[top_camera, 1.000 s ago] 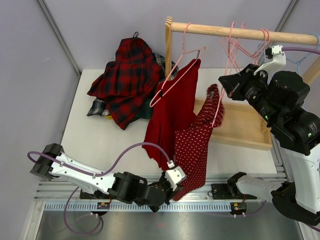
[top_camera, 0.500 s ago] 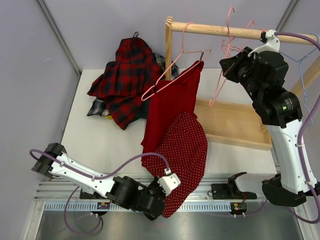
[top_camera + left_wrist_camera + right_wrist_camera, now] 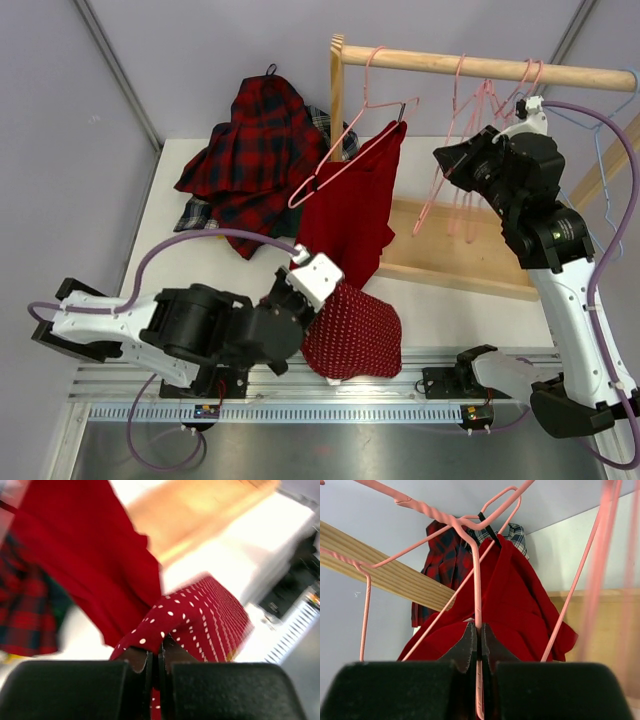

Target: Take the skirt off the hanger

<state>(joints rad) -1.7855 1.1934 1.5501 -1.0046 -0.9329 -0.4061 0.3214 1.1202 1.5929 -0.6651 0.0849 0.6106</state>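
Observation:
My left gripper point(image 3: 322, 298) is shut on the edge of a red skirt with white dots point(image 3: 355, 335), which hangs from it over the near table edge, free of any hanger. In the left wrist view the jaws point(image 3: 155, 652) pinch the dotted fabric point(image 3: 210, 615). My right gripper point(image 3: 440, 160) is shut on the wire of a bare pink hanger point(image 3: 432, 195) that hangs from the wooden rail point(image 3: 480, 66); the wire point(image 3: 477, 600) runs between the closed jaws point(image 3: 479, 630). A plain red skirt point(image 3: 350, 210) hangs on another pink hanger.
A pile of red plaid clothes point(image 3: 250, 150) lies at the back left of the white table point(image 3: 200, 270). The rack's wooden base point(image 3: 470, 248) sits at the right. More pink hangers point(image 3: 500, 95) and a blue one point(image 3: 605, 170) hang on the rail.
The dotted skirt came off the pink hanger; my left gripper carried it up and left. My right gripper moved the bare hanger up, then down beside the rail.

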